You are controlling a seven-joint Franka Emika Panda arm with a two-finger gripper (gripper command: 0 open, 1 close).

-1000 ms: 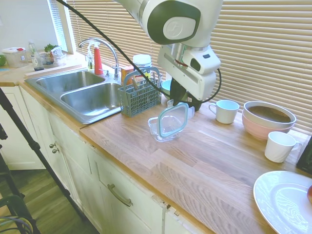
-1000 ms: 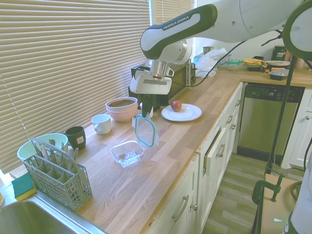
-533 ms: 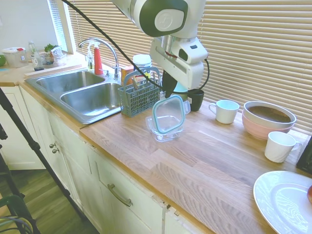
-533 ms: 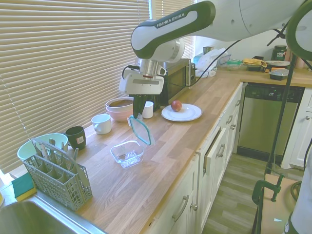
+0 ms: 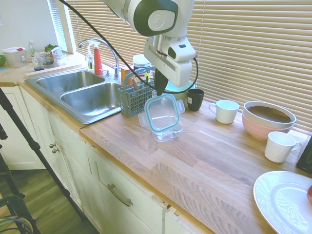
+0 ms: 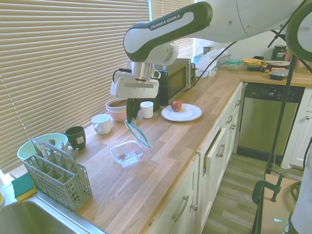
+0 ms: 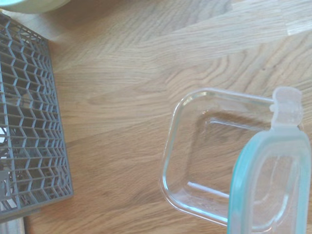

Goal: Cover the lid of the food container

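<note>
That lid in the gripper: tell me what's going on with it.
The gripper holds the lid by one edge, tilted, in the air just above the food container. The container sits open and empty on the wooden counter, near the grey cutlery basket. The lid is not yet on: the wrist view shows it overlapping only part of the container's rim.

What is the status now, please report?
Gripper shut on the lid, held tilted in the air. The food container open on the counter, lid above it, not seated. Nothing between them.
</note>
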